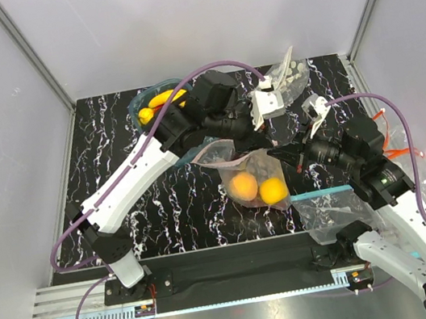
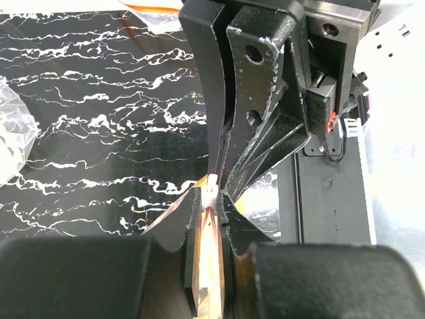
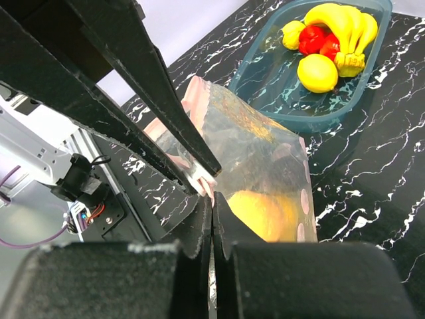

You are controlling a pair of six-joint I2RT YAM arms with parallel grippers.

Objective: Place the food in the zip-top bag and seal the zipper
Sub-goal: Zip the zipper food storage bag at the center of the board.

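Back of the black marble table (image 1: 108,144), left of centre, the teal tray (image 3: 255,70) is holding a banana bunch (image 3: 348,23), two lemons (image 3: 317,72) and a red fruit (image 3: 315,40).

Above mid-table, the zip-top bag (image 3: 265,153) is hanging from the grippers with two orange rounds (image 1: 243,185) inside it. They're lying side by side down at the end nearest the arm bases.

Both arms are meeting at the bag's mouth, on its far-right side. The left gripper (image 2: 212,203) is pinching the pink zipper (image 2: 211,189), jaws squeezed in on the strip with only the thin plastic between them. The right gripper (image 3: 212,206) is clamping fully closed on that same strip just beside it. The two sets of fingers are crowding each other at that one spot, tips nearly touching.

A second clear bag with a teal-blue strip (image 1: 328,210) is lying under the right arm, near the dotted one. A crumpled clear bag (image 1: 289,77) is sitting at the back right, well apart from the tray.
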